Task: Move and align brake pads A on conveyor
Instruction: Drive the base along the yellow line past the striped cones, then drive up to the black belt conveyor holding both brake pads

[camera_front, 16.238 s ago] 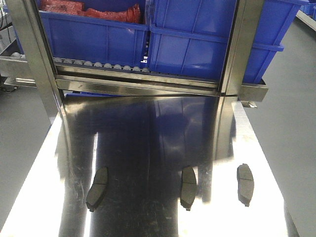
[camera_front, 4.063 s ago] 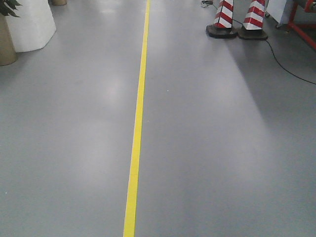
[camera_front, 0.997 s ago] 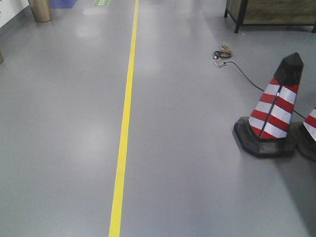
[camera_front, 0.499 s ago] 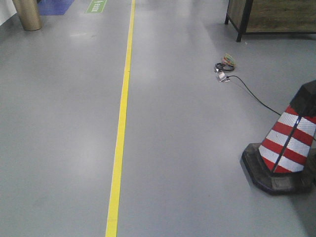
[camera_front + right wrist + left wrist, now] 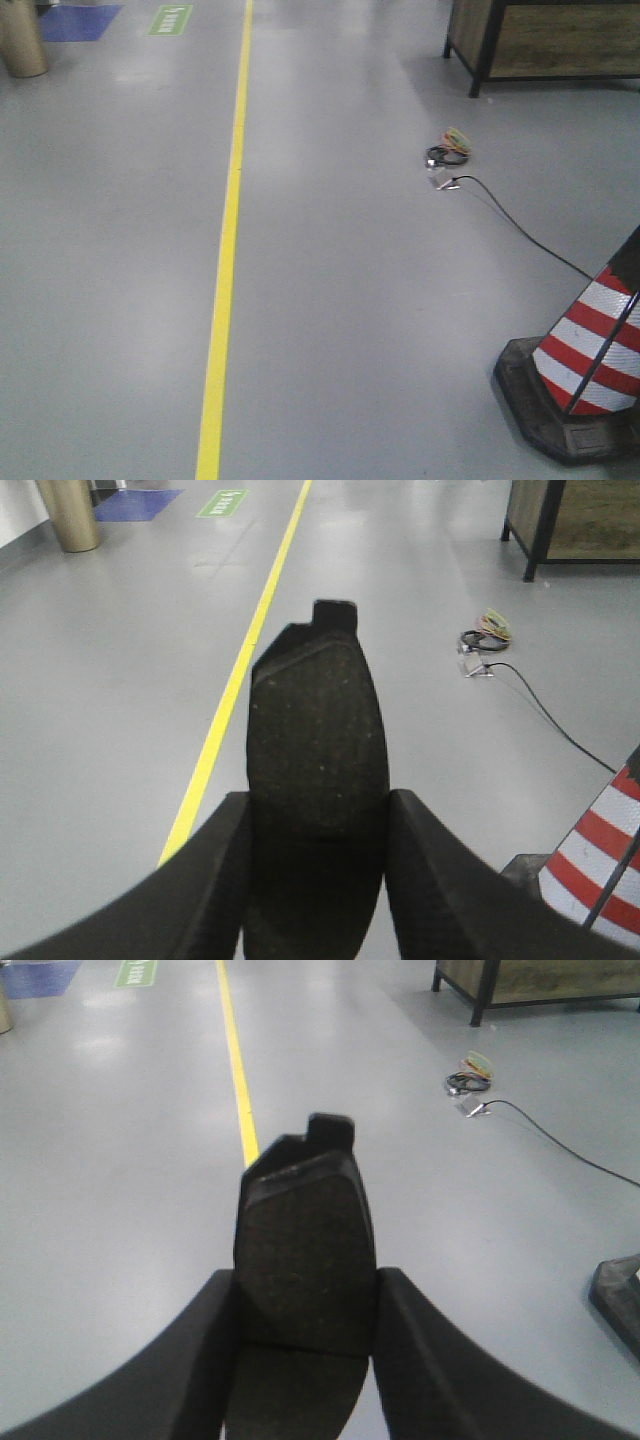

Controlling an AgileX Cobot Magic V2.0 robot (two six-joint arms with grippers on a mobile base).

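1. The left gripper (image 5: 305, 1295) is clamped on a brake pad (image 5: 305, 1225). Its two black fingers (image 5: 200, 1360) press the pad's long edges, and the pad's tabbed end points away from the wrist.
2. In the left wrist view, the yellow line (image 5: 238, 1070) on the grey floor (image 5: 110, 1210) runs away from behind this pad.
3. The right gripper (image 5: 318, 820) grips a second brake pad (image 5: 318, 730) the same way, with its rough dark face to the camera and its tab at the far end. In that view the pad sits just right of the yellow line.
4. In the front view, a red-and-white striped cone (image 5: 590, 370) on a black base stands well right of the yellow line, partly cut off by the frame.
5. A black cable (image 5: 520, 225) runs from beside the cone to a small bundle of wires (image 5: 448, 152), also right of the line.
6. Farther off on that side stands a wooden cabinet (image 5: 545, 35) on a black frame.
7. Left of the line, at its far end, are a green floor mark (image 5: 171, 18), a blue patch (image 5: 78, 20) and a brass-coloured post (image 5: 20, 40).
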